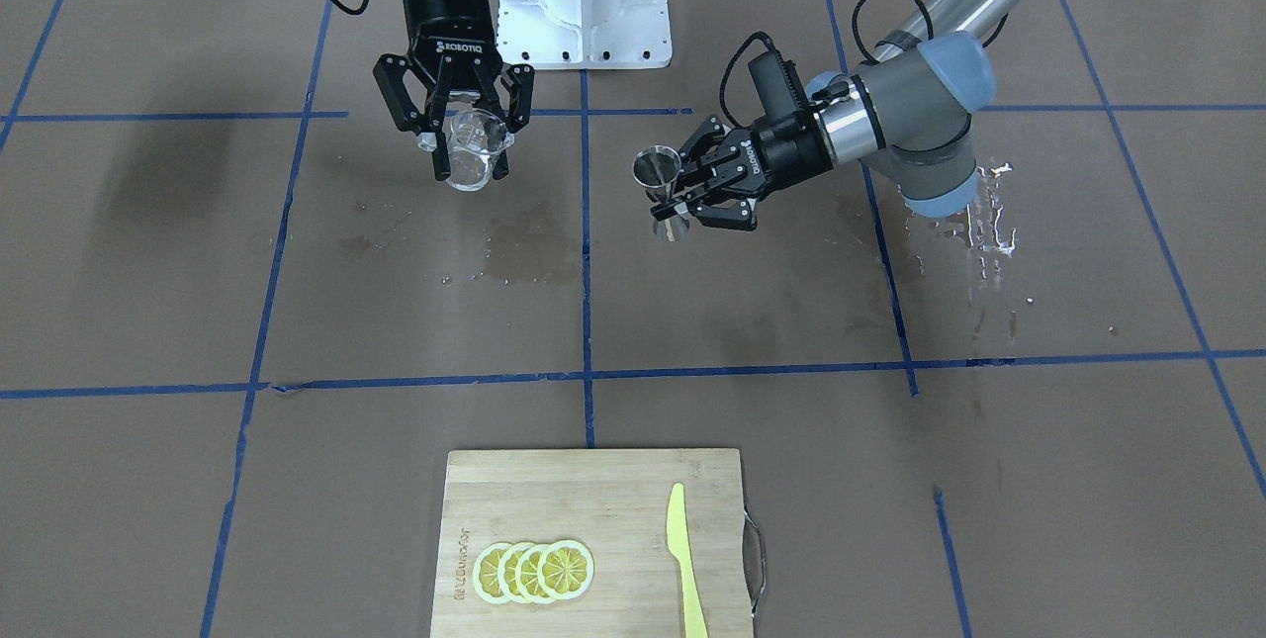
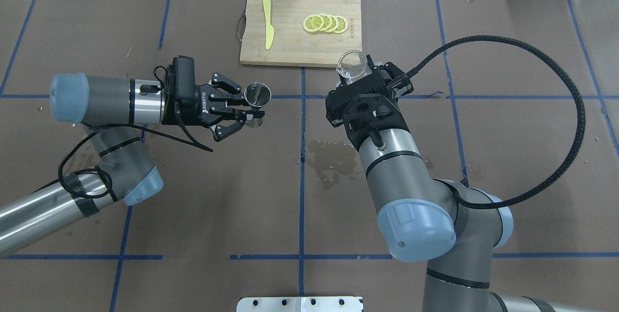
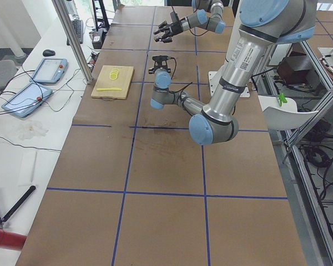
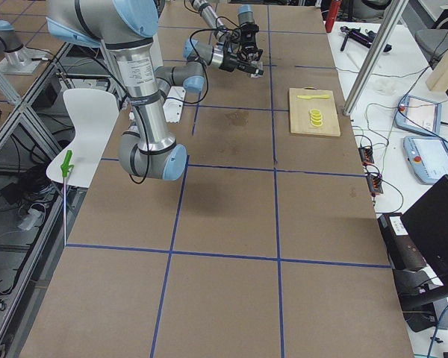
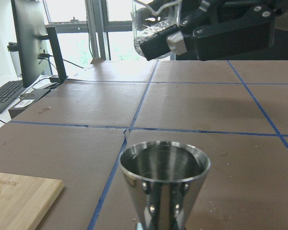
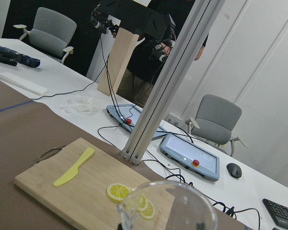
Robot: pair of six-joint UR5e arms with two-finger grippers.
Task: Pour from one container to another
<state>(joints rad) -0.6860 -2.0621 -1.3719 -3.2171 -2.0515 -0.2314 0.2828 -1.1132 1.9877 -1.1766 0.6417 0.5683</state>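
My left gripper point(image 2: 249, 109) is shut on the waist of the steel jigger point(image 2: 257, 95), which it holds upright above the table, open cup up. The front view shows the jigger point(image 1: 661, 185) in that gripper point(image 1: 684, 199). My right gripper point(image 1: 471, 136) is shut on the clear glass point(image 1: 475, 163), held in the air off to the jigger's side and apart from it. From overhead the glass point(image 2: 351, 64) pokes out past the right wrist, rim tilted toward the cutting board. The left wrist view has the jigger point(image 5: 163, 182) close up and the glass point(image 5: 156, 21) higher, beyond it.
A wooden cutting board point(image 2: 290, 46) with lemon slices point(image 2: 325, 23) and a yellow knife point(image 2: 267, 29) lies at the far middle. Wet patches point(image 2: 333, 159) darken the brown paper between the arms. The white base plate point(image 1: 593, 15) sits at the robot's side.
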